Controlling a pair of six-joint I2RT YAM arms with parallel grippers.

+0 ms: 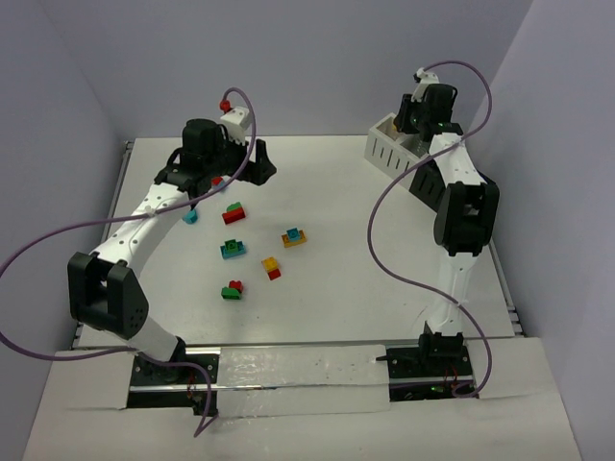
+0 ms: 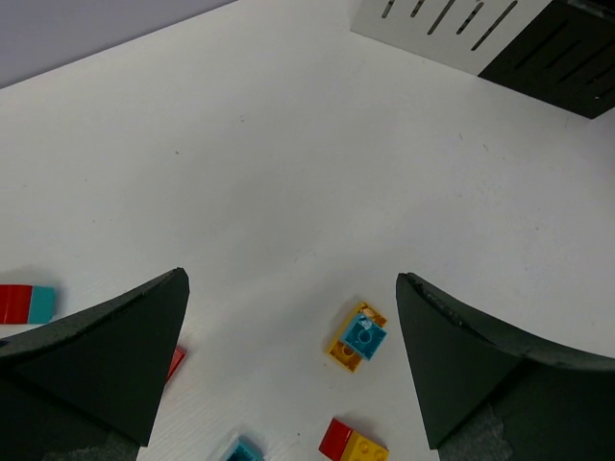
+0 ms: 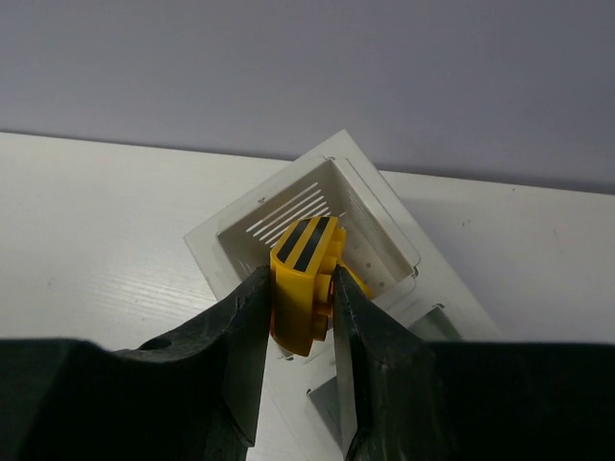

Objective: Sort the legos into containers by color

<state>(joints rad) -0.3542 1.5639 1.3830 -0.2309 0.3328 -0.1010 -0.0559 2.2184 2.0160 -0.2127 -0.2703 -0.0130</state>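
Clamping a yellow brick (image 3: 307,252) marked with two black stripes, the right pincer (image 3: 300,277) presses a finger against each of its sides. The brick's long axis runs from 6 o'clock to about 1 o'clock in the wrist view. Its striped face tips up and away, toward the open mouth of a white bin (image 3: 223,233) just beyond it. That bin has slotted walls and sits at 1 o'clock on the table (image 1: 336,298), and a black bin (image 2: 562,58) touches its side.

The right arm rises from its base at 5 o'clock and bends at a raised elbow. Its forearm stretches toward 12 o'clock, and its wrist is over the white bin.

The left arm leaves its base at 7 o'clock, folds at an elbow by the table's 9 o'clock edge, and slants up toward 11 o'clock. The left pincer (image 2: 291,279) has its fingers spread wide apart above the tabletop.

Loose pieces lie around the table's middle:
- a red and green pair (image 1: 233,213)
- a teal-topped orange piece (image 1: 294,236)
- a teal and green pair (image 1: 233,249)
- a yellow and red pair (image 1: 272,267)
- a green and red pair (image 1: 232,289)
- a single teal brick (image 1: 191,217) out toward 9 o'clock
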